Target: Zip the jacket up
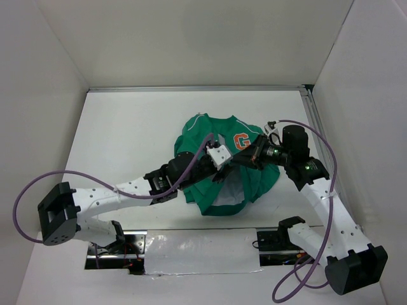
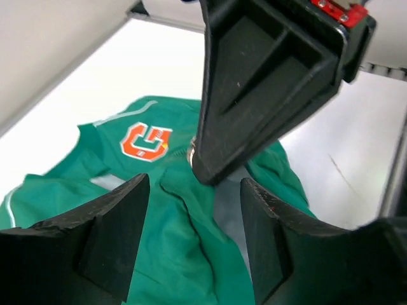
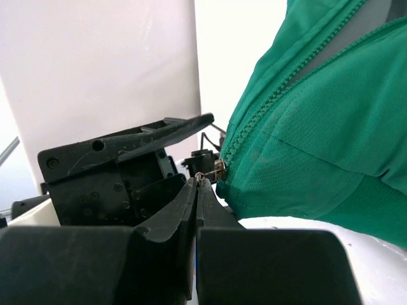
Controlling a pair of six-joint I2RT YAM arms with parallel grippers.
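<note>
The green jacket (image 1: 219,184) lies crumpled mid-table, its orange G patch (image 1: 241,141) facing up and pale lining showing at the open front. My right gripper (image 3: 198,181) is shut on the small metal zipper pull (image 3: 206,175), whose slider (image 3: 219,169) sits at the bottom of the zipper teeth (image 3: 267,101). My left gripper (image 2: 194,190) is open just above the green fabric (image 2: 184,254), beside the right gripper's fingers (image 2: 254,89). In the top view both grippers meet over the jacket front, the left gripper (image 1: 234,164) and the right gripper (image 1: 249,156).
White walls enclose the table on three sides. A metal rail (image 1: 311,121) runs along the right edge. A foil-taped strip (image 1: 191,251) lies at the near edge between the arm bases. Purple cables (image 1: 38,184) loop beside each arm.
</note>
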